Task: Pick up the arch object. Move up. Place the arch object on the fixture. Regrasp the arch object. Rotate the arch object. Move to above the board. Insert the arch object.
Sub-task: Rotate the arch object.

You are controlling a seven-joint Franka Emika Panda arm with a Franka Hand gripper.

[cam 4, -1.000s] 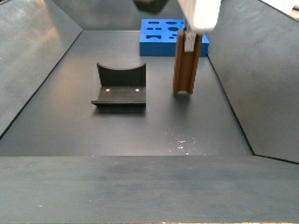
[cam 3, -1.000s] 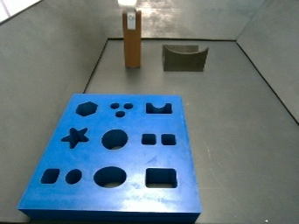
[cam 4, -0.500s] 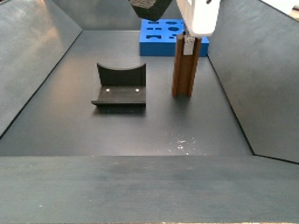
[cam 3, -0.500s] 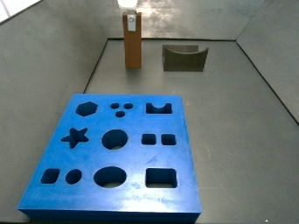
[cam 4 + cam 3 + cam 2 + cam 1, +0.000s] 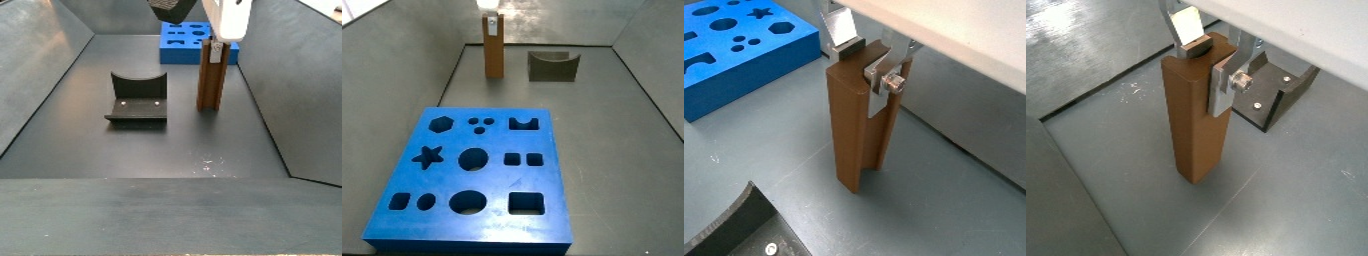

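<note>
The arch object [image 5: 1197, 120], an orange-brown bar, stands upright on the grey floor in both wrist views [image 5: 858, 130]. My gripper [image 5: 1211, 68] sits over its top end, one silver finger on each side, pads against the wood, shut on it. In both side views the bar [image 5: 494, 52] [image 5: 213, 75] rests on the floor beneath the gripper [image 5: 218, 42]. The fixture [image 5: 552, 66] [image 5: 135, 97], dark with a curved notch, stands apart beside the bar. Farther off, the blue board [image 5: 476, 175] [image 5: 738, 50] lies flat with its cut-outs facing up.
Grey walls enclose the floor: a sloped side wall [image 5: 287, 80] runs close to the bar and a back wall [image 5: 543, 20] rises behind it. Bare floor [image 5: 543, 95] lies between the bar, the fixture and the board.
My gripper has come down slightly with the bar over the last second. The fixture and board have not moved.
</note>
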